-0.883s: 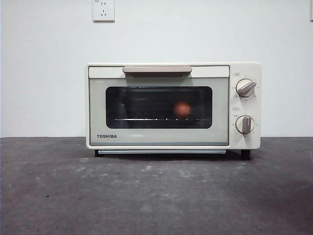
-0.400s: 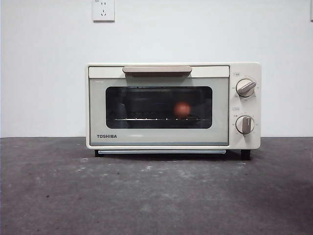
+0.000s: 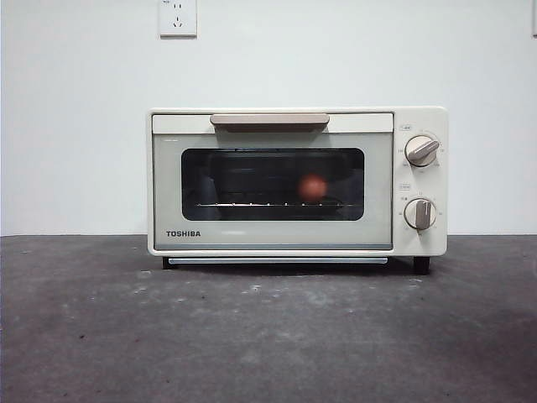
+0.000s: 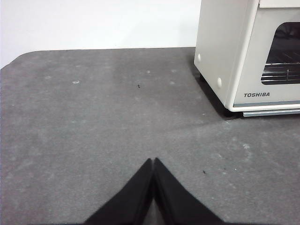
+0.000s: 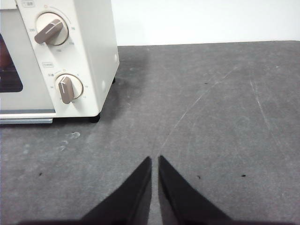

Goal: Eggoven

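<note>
Both grippers, left and right, hover clenched and empty above the table. Inside the closed oven, a round reddish object rests on the rack.

A dark grey table fills the lower part of the room, its surface matte and mottled with pale scuffs, small specks and a few thin light scratches. One far corner of it is rounded. Behind it stands a plain white wall. High on that wall sits a white power socket, cut by the frame's top.
</note>
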Robot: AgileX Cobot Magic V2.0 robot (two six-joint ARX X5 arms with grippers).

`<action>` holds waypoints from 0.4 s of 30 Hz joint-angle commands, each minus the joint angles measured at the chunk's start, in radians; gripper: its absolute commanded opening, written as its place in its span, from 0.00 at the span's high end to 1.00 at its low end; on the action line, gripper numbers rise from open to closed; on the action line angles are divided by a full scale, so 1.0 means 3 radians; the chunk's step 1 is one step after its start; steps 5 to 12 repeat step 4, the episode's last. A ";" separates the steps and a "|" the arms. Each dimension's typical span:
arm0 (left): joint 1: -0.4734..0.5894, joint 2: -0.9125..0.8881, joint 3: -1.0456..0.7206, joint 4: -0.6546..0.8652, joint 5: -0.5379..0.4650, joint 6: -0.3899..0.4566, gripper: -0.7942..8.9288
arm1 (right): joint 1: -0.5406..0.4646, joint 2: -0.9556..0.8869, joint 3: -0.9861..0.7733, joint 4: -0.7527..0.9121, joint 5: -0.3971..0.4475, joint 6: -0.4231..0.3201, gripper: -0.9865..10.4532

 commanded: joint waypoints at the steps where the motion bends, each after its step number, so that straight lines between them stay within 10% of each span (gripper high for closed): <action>1: 0.0006 -0.0004 -0.0047 -0.0089 0.0009 -0.0032 0.91 | -0.0004 -0.0005 -0.0017 0.0032 0.0003 -0.0023 0.91; 12: 0.0006 -0.0004 -0.0047 -0.0089 0.0009 -0.0032 0.91 | -0.0004 -0.0005 -0.0017 0.0031 0.0001 -0.0023 0.91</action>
